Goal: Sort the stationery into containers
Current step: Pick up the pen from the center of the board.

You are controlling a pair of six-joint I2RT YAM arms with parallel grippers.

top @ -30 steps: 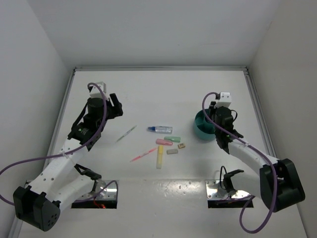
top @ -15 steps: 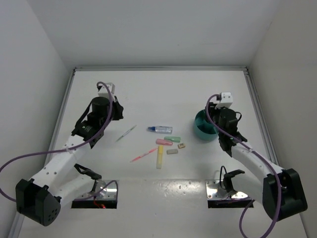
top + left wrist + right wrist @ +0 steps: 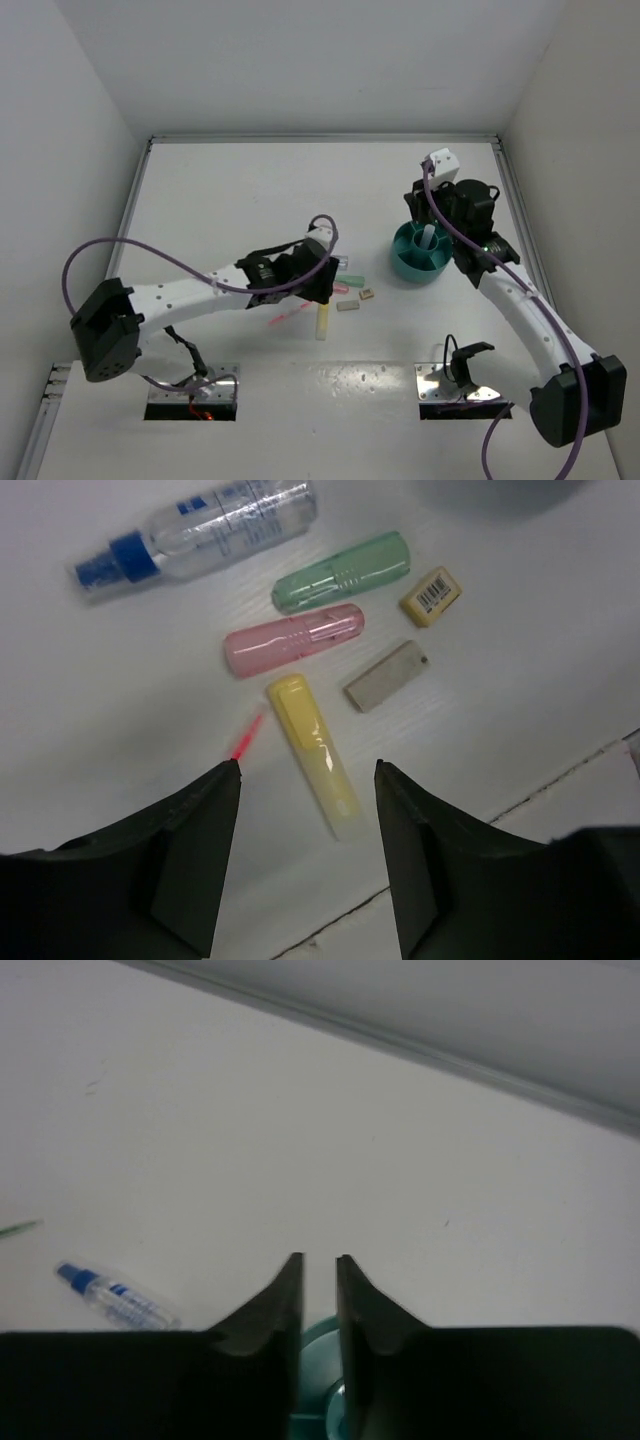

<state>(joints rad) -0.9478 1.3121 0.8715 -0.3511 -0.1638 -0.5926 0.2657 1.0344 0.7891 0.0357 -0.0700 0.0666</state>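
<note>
My left gripper [image 3: 325, 280] [image 3: 306, 770] is open and empty, hovering over the stationery cluster with the yellow highlighter [image 3: 312, 750] [image 3: 321, 320] between its jaws below. Around it lie a pink stick [image 3: 293, 638], a green stick [image 3: 340, 572], a blue-and-clear bottle [image 3: 200, 530], a tan block [image 3: 432, 595], a grey block [image 3: 387, 676] and a pink pen [image 3: 288, 316]. My right gripper [image 3: 437, 222] [image 3: 318, 1260] is above the teal cup [image 3: 408, 262] [image 3: 320, 1335], its jaws a narrow gap apart with nothing between them. A white thing [image 3: 428, 238] stands in the cup.
White walls enclose the table on the left, back and right. Two metal base plates [image 3: 450, 382] sit at the near edge. The left arm lies low across the table's middle, hiding what is under it.
The left arm has swung from the far left over to the stationery cluster. The right gripper has risen and moved back from the cup. The white pen no longer shows in the top view.
</note>
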